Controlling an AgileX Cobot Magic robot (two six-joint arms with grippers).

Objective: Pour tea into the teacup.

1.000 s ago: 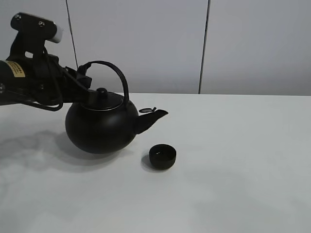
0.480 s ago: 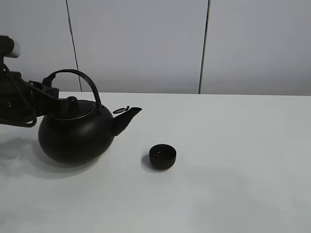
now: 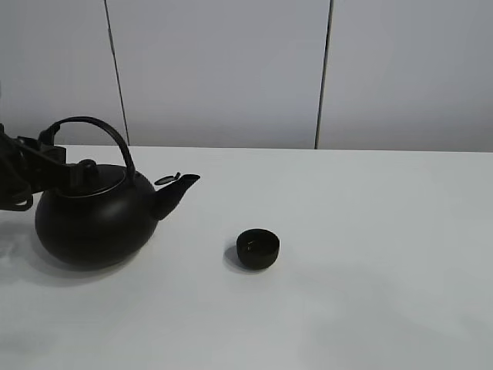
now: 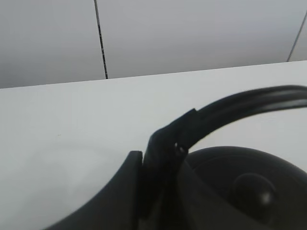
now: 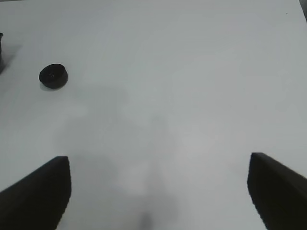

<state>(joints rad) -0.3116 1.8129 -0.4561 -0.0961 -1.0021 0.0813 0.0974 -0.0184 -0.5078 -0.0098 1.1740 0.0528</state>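
The big round black kettle [image 3: 92,220] is held upright just over the left of the white table, its spout [image 3: 176,191] pointing right toward the teacup [image 3: 258,248]. The teacup is a tiny black bowl standing alone, a good gap to the right of the spout; it also shows in the right wrist view [image 5: 53,76]. My left gripper [image 3: 48,148] is shut on the kettle's arched handle [image 4: 240,108], seen close in the left wrist view [image 4: 163,151]. My right gripper [image 5: 157,163] is open and empty above bare table. No tea stream is visible.
The white table [image 3: 370,231] runs wide to the right of the cup. A grey panelled wall [image 3: 231,69] stands behind the table's far edge. The kettle's spout flap [image 3: 165,180] stands open.
My left gripper has carried the kettle to the left and down, away from the teacup. The teacup has not moved.
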